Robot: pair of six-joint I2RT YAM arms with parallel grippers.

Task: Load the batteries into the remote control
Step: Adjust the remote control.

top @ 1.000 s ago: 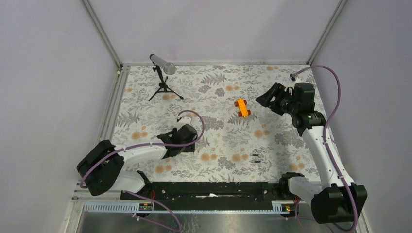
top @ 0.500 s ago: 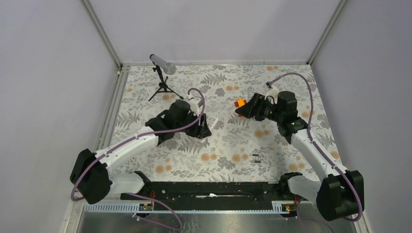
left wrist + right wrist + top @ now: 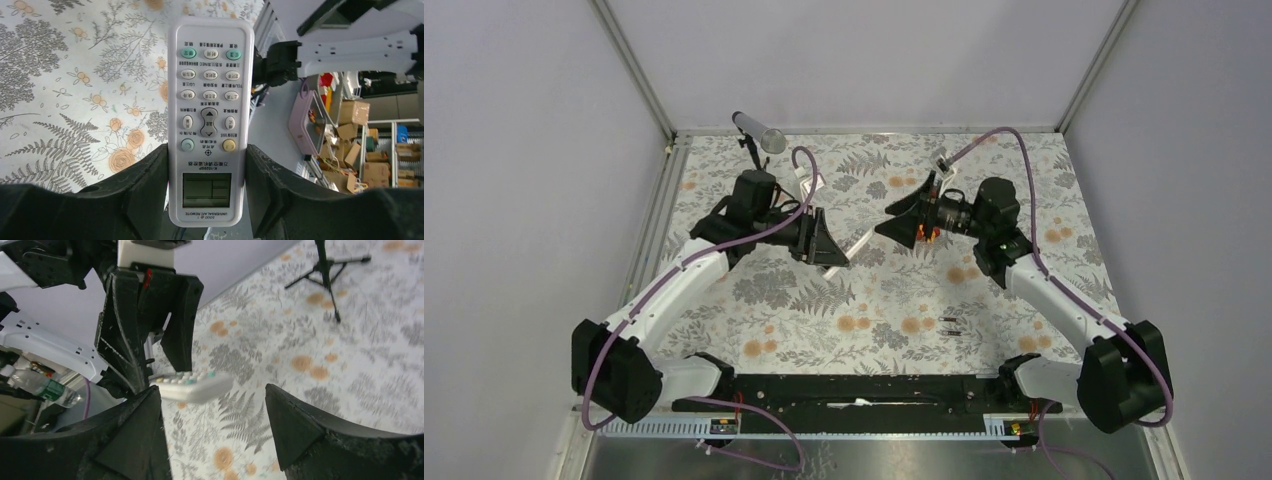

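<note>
Grey walls [image 3: 864, 60] stand round a surface [image 3: 894, 290] printed with leaves and flowers. A second ago the two arms were far apart, the left one low near the front and the right one off at the far right. Now both have swung to the middle and face each other above the surface.

The left end effector [image 3: 207, 150] is clenched on the remote control [image 3: 210, 100]. It squeezes the two long sides near the screen end, so the button end sticks out toward the other arm. The remote control is up in the air, not lying down.

The right end effector [image 3: 212, 392] has spread its fingers wider and holds nothing. The free end of the remote control sits right by that gap. The right wrist view is blurry, so it may be just inside the gap or just short of it.

The batteries [image 3: 949, 324] have not moved. They lie side by side on the surface near the front, a bit right of the middle, well apart from both arms.

I think the arms are getting ready to share the remote control, maybe to pass it or turn it over. Only its button face shows, so I cannot tell if the back cover is on. No battery is in yet, so most of the job is left.
</note>
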